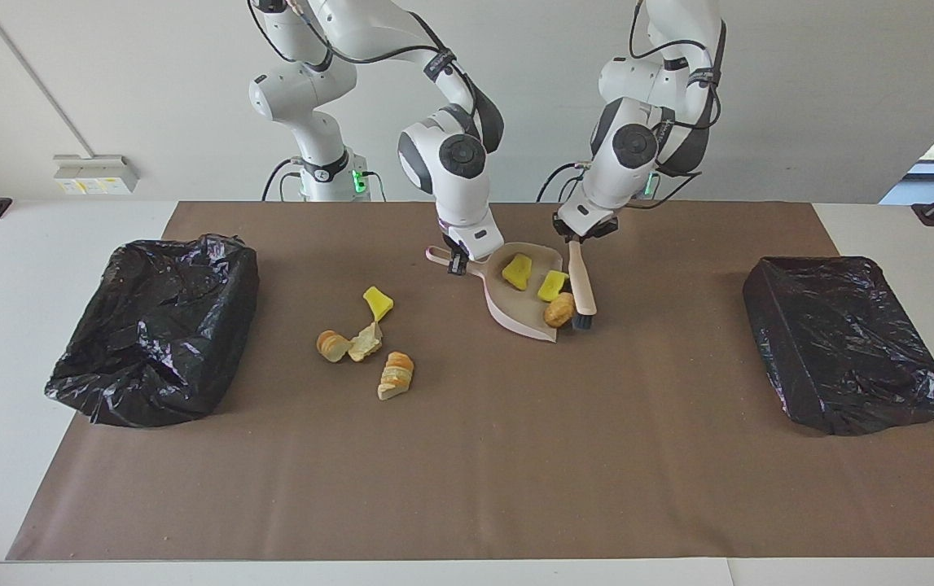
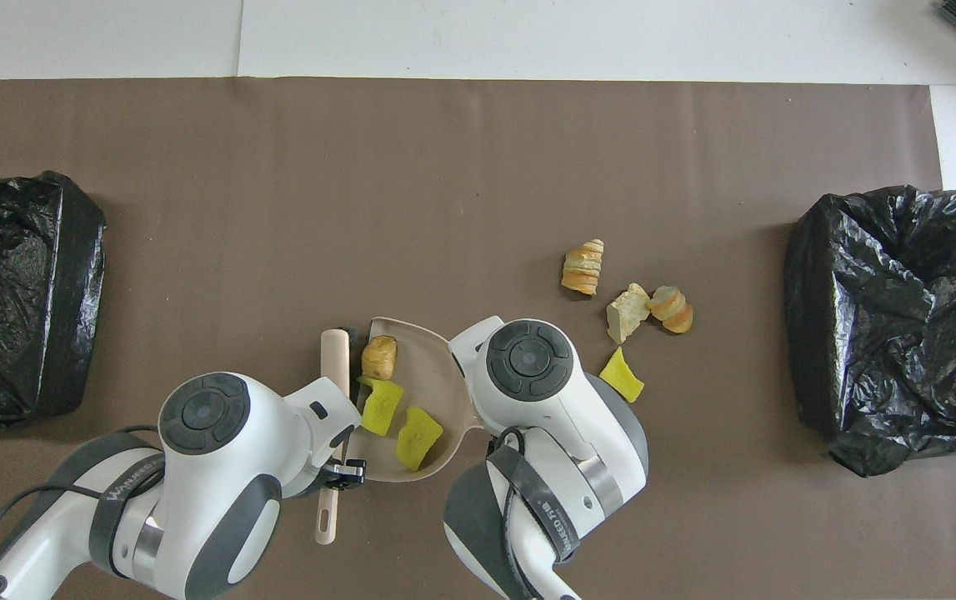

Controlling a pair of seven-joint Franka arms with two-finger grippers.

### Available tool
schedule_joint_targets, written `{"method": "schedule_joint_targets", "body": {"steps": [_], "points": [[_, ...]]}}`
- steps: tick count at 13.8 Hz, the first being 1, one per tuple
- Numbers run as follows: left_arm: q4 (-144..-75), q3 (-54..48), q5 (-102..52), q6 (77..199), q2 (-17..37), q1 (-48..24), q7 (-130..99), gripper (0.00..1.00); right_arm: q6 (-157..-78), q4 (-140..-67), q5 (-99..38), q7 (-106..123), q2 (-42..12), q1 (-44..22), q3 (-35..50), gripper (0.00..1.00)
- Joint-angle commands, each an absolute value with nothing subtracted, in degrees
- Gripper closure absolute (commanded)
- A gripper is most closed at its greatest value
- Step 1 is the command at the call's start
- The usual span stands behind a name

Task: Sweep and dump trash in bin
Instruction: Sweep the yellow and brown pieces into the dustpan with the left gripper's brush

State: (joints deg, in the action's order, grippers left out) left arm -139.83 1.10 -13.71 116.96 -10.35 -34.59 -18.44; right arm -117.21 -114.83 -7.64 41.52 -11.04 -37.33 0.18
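Near the middle of the facing view, the right gripper (image 1: 458, 262) is closed on the handle of the dustpan (image 1: 515, 313) and the left gripper (image 1: 574, 237) is closed on the brush (image 1: 581, 289), whose bristles touch the pan's open edge. I judge the sweeping is partly done: three trash pieces (image 1: 538, 286) lie in the pan and four loose pieces (image 1: 366, 342) lie on the mat at its left. The next move calls for bringing pan and brush to that loose group.

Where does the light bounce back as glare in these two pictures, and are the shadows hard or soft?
Facing view: the crinkled black plastic bin liners show white glints, and the pale pink dustpan casts only a thin soft shadow. Overhead view: the glossy white arm shells shine, and the matte brown table mat shows no glare.
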Motion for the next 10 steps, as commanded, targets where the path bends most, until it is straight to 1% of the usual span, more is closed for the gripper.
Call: {"method": "schedule_joint_targets", "body": {"steps": [1, 3, 5, 7, 10], "points": [[-137.0, 1.9, -15.9, 117.9, -9.2, -38.8, -20.0, 1.0, -117.7, -113.8, -6.6, 39.5, -12.1, -37.5, 0.3, 1.0], [-133.7, 2.0, -15.9, 116.3, -7.1, -38.7, -20.2, 1.0, -117.7, -113.9, -6.6, 39.5, -12.1, -37.5, 0.3, 1.0], [-132.5, 2.5, -15.7, 113.7, -8.0, -37.7, -20.1, 1.0, -117.7, -113.8, -6.6, 39.5, -12.1, -37.5, 0.3, 1.0], [-131.1, 2.6, -14.6, 110.8, -7.9, -34.6, -19.9, 1.0, -117.7, -113.9, -6.6, 39.5, -12.1, -37.5, 0.3, 1.0], [-131.0, 2.6, -9.3, 110.3, -8.1, -30.2, -19.5, 1.0, -116.2, -113.5, -6.6, 39.5, -11.7, -37.4, 0.3, 1.0]]}}
